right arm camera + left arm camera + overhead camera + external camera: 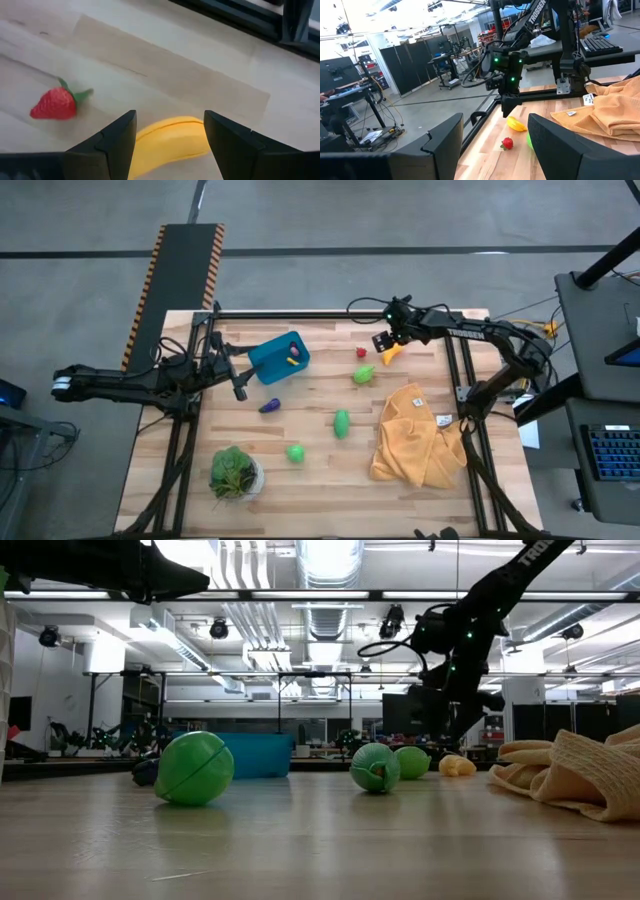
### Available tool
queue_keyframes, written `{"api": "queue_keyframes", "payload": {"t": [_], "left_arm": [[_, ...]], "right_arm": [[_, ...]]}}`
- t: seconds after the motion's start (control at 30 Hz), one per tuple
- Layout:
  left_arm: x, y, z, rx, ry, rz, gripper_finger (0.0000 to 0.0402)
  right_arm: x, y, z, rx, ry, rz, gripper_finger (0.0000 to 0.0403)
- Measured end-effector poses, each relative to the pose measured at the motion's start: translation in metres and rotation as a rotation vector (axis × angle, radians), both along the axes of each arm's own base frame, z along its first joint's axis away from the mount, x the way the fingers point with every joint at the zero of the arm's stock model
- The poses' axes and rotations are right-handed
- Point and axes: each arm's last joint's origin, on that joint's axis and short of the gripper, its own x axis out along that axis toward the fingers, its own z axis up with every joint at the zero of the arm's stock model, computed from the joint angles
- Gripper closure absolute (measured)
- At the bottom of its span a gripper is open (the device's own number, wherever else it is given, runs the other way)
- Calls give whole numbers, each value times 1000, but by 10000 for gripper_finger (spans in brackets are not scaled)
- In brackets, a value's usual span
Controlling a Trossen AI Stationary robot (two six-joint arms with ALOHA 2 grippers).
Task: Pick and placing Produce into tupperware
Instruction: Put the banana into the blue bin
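The yellow banana lies on the wooden table near its far edge, with a red strawberry beside it. My right gripper hangs open just above the banana, pointing steeply down, one finger on either side of it and neither touching. The teal tupperware stands at the far left. My left gripper waits open and level beside it. Green pieces and a purple eggplant lie scattered on the table's middle.
A mustard-yellow cloth lies crumpled at the right. A leafy plant in a white pot stands at the near left. Black frame rails run along the table's sides and far edge, close behind the banana.
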Motion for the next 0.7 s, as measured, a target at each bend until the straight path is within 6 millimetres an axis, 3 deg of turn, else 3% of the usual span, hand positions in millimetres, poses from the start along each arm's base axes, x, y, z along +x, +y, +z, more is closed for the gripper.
{"api": "queue_keyframes", "payload": {"t": [0.13, 0.3, 0.43, 0.7], "left_arm": [[0, 0, 0, 0, 0, 0, 192], [0, 0, 0, 0, 0, 0, 192], [0, 0, 0, 0, 0, 0, 192], [0, 0, 0, 0, 0, 0, 192]], "right_arm": [[-1, 3, 8, 12, -37, 105, 179], [-2, 12, 13, 23, -5, 512, 179], [-7, 17, 12, 13, 106, 741, 179], [-14, 17, 16, -75, 394, 1022, 179]]}}
